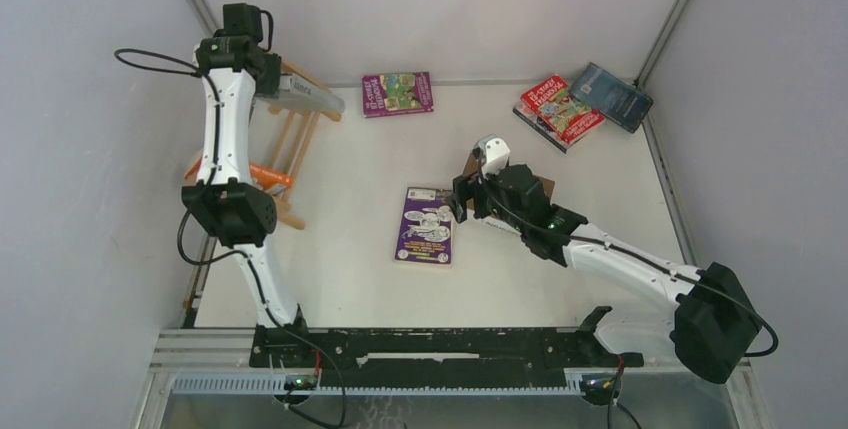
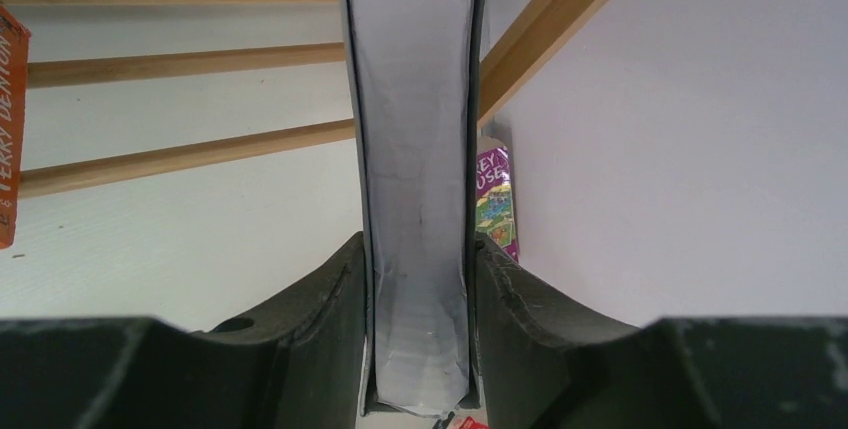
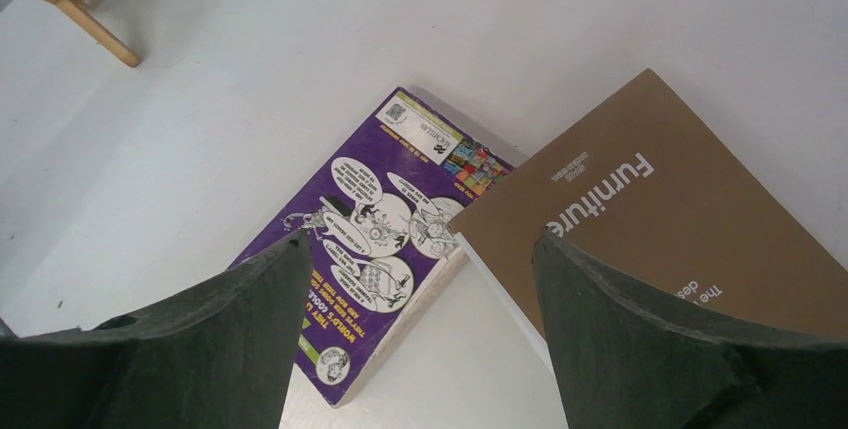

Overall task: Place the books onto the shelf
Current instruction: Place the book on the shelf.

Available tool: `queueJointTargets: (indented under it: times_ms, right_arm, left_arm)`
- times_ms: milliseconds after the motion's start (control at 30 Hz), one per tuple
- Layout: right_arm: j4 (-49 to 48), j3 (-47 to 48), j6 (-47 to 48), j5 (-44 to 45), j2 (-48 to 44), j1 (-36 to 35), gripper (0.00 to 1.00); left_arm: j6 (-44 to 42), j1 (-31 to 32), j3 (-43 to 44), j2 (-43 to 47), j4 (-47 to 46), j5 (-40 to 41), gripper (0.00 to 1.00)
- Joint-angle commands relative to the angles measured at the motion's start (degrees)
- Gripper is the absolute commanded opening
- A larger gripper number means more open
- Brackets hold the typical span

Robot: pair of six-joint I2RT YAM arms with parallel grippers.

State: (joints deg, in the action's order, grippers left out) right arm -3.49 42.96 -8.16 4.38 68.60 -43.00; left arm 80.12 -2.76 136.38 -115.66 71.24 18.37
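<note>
You are in the middle of putting the grey book (image 1: pixel 312 99) on the shelf (image 1: pixel 292 149). Your left end effector (image 2: pixel 417 244) is up at the shelf, at the left side of the bench (image 1: pixel 340 279), with the grey book between its fingers (image 2: pixel 320 294). The fingers sit right against both covers, but you cannot tell if they squeeze the book or just rest beside it. I think the next move is to let go all the way and pull straight back, slowly, so the book does not tip or slide off the rails. An orange book (image 1: pixel 262 174) sits on the shelf too. Your right end effector (image 3: pixel 422 244) is spread wide and holds nothing. It hangs over the purple book (image 3: pixel 385 239) and the brown book (image 3: pixel 660 209), which lie flat in the middle of the bench, close together at one corner. One of them looks like the next to pick up. The top view shows a magenta book (image 1: pixel 397 94) by the back wall, and a red book (image 1: pixel 560 109) and a blue book (image 1: pixel 615 96) in the far right corner. Only the left wrist view shows how close the fingers hug the grey book. The right wrist view shows the brown book well, while the arm hides most of it from the top.
</note>
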Motion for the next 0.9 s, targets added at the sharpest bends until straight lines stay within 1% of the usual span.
queueJointTargets:
  times_ms: [0,200,333,500,533,600,867]
  right_arm:
    - [-2.80,0.19,-1.42,-0.68,0.79,0.77,0.87]
    - [-2.84,0.28,-1.50,-1.10,2.25,0.99,0.87]
    - [-3.38,0.87,-1.42,-1.48,3.41,0.99,0.87]
    - [-3.97,1.86,-1.24,-1.75,4.63,0.99,0.87]
    - [-4.06,1.82,-1.24,-1.75,4.73,0.99,0.87]
    - [-3.95,1.82,-1.24,-1.74,4.81,1.08,0.87]
    - [-3.63,1.85,-1.50,-2.06,5.10,1.78,0.87]
  left_arm:
    - [1.18,-0.74,3.49,-0.67,-1.88,1.57,0.46]
    - [1.29,-1.48,3.30,-1.25,-2.96,2.31,0.48]
    - [1.33,-2.01,3.33,-1.03,-3.22,2.73,0.55]
    - [1.35,-2.44,3.19,-0.65,-4.48,3.19,0.59]
    - [1.34,-2.50,3.19,-0.70,-4.87,2.98,0.64]
    - [1.52,-2.59,3.19,-0.99,-5.46,2.80,0.67]
    - [1.06,-2.61,2.53,-1.54,-7.62,3.28,0.70]
